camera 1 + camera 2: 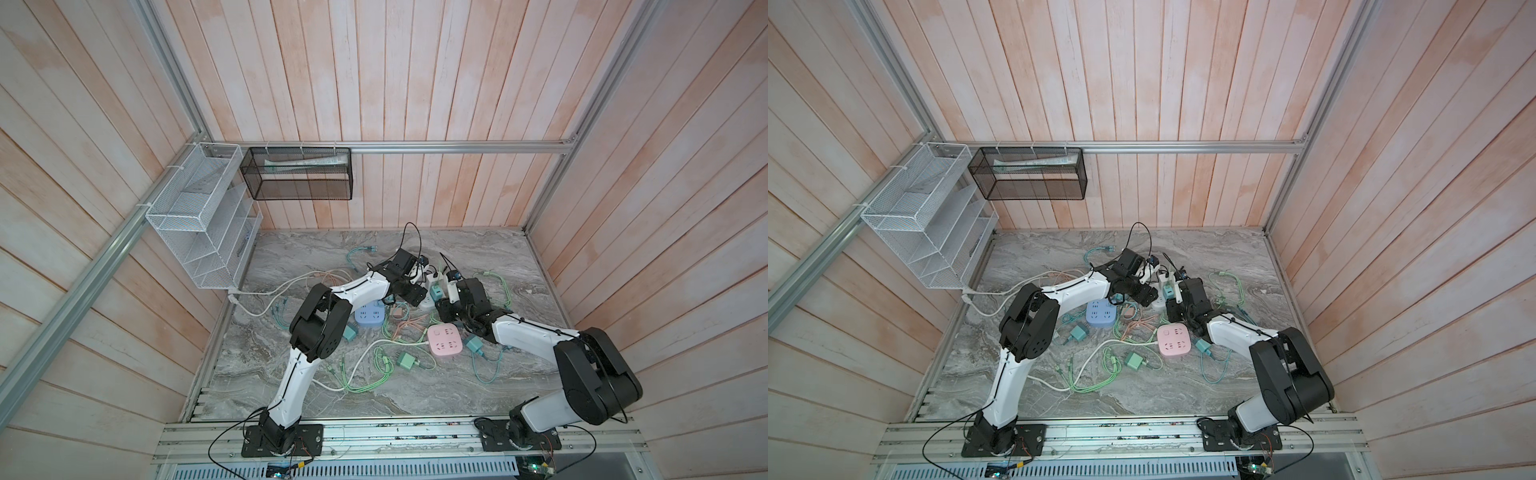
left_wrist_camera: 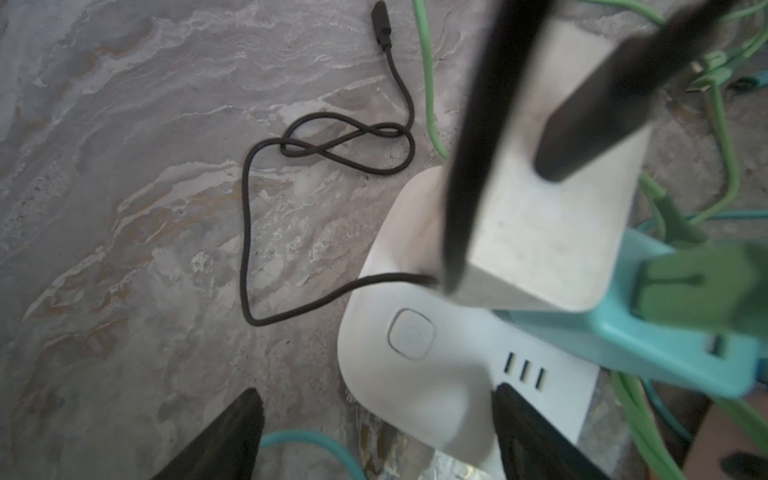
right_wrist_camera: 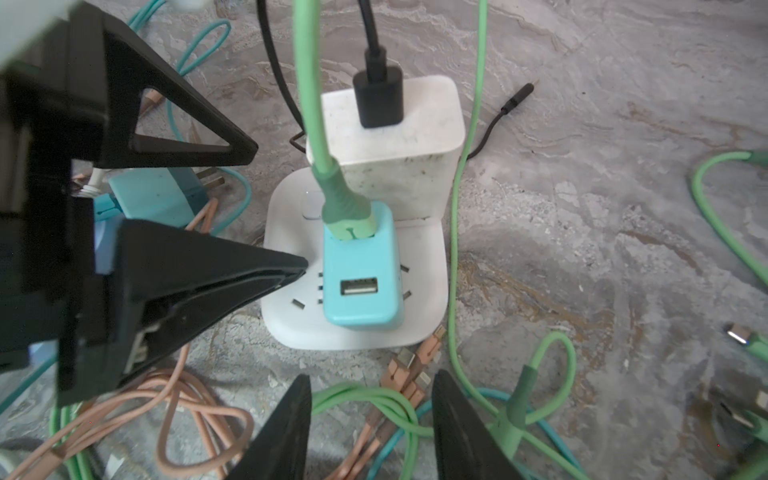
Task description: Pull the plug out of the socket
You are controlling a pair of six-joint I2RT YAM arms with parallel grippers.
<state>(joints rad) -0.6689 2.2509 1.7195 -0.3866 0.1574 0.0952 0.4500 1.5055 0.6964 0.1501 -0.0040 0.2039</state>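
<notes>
A white socket block lies on the marble table. A teal plug stands in it with a green cable in its top, and a white charger stands behind it. In both top views they sit between the arms, teal plug. My left gripper is open astride the socket's corner. One finger is at its face, and the other finger is over bare table. My right gripper hangs open over loose cables just in front of the socket, holding nothing.
Green, teal and salmon cables tangle around the socket. A loose teal adapter lies beside it. A pink socket and a blue socket sit nearer the front. A black cable loops on the table. Wire baskets hang on the left wall.
</notes>
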